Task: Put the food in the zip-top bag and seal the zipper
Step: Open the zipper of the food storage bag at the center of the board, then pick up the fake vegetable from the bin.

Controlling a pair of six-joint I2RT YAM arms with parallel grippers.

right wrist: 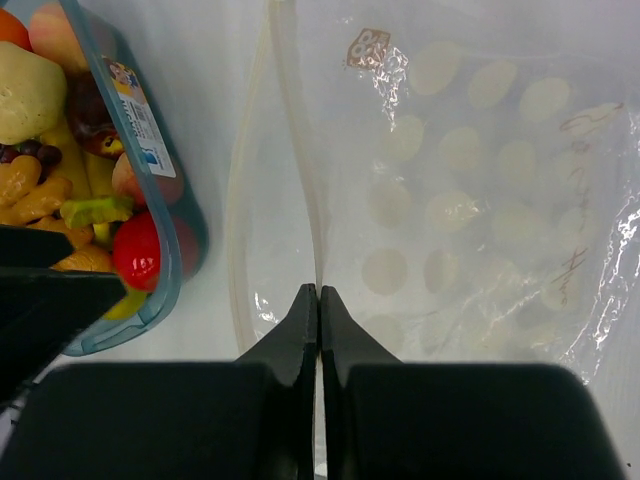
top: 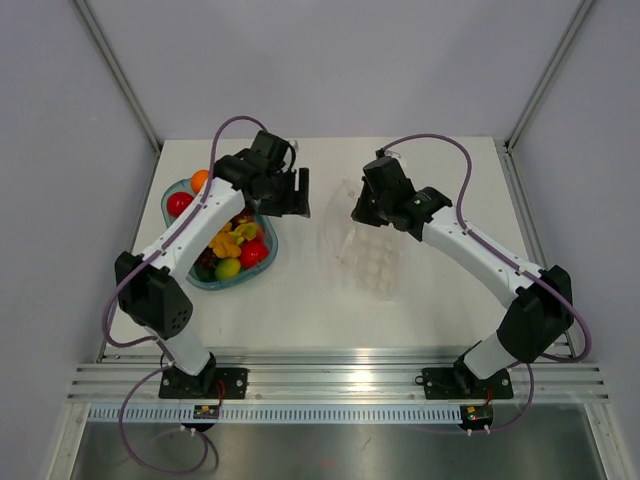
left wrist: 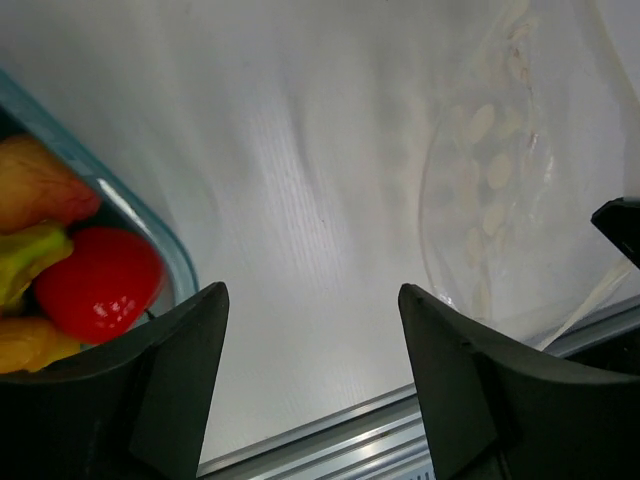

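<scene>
The clear zip-top bag lies crinkled at mid-table, its mouth facing left. My right gripper is shut on the upper lip of that mouth. In the right wrist view the gripper pinches the zipper strip and holds the bag open. The food is piled in the blue-green bowl on the left. My left gripper is open and empty, hovering between bowl and bag. In its own view the gripper shows bare table between the fingers, a red toy at left and the bag at right.
The bowl's rim lies close to the bag's mouth. Grey walls with metal posts enclose the table on three sides. An aluminium rail runs along the near edge.
</scene>
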